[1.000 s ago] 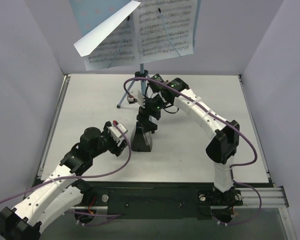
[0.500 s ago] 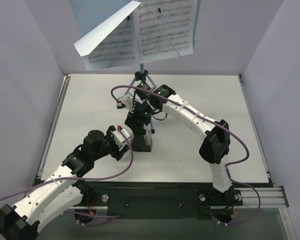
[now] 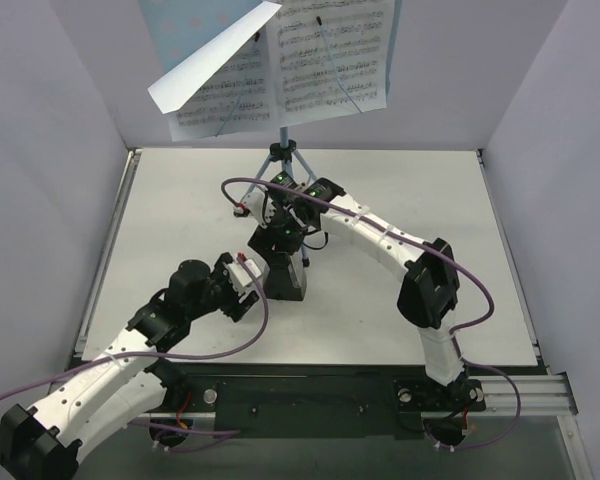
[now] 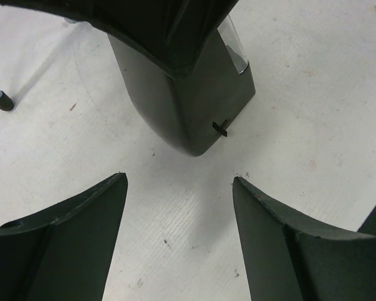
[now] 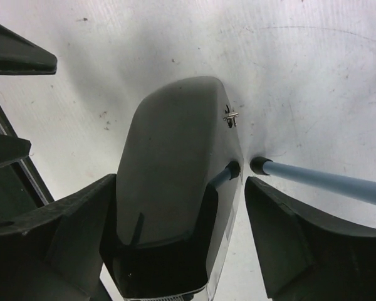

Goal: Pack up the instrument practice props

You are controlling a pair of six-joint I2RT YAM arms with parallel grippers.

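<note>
Pale lilac walls (image 3: 60,150) are seen closing in a white counter (image 3: 180,200), and at its middle a small dark pyramid-shaped metronome (image 3: 286,278) is set, apparently upright, though its tilt cannot be settled. Behind it, at the far edge, a light-blue hole-punched music stand (image 3: 283,140) is raised on its tripod, with white sheet-music pages (image 3: 330,50) spread on its desk.

The relation that matters is held by the right tool (image 5: 178,182). It is reached in from the far side, and the metronome is bracketed between its two fingers, with the body's long axis running along the fingers rather than across them. The jaws are parted. One finger appears laid against the dark flank, while a strip of counter is shown between the other finger and the body, so no clamp is judged to be made yet. A thin blue tripod leg (image 5: 326,182) is ended just beside that freer finger, and it could be caught if the jaws are drawn in.

The left tool (image 4: 178,177) is spread wide and empty on the near left, with the metronome straight ahead just past its fingertips. The right arm is thus judged the nearer, and the grasp is taken to be its to complete.
</note>
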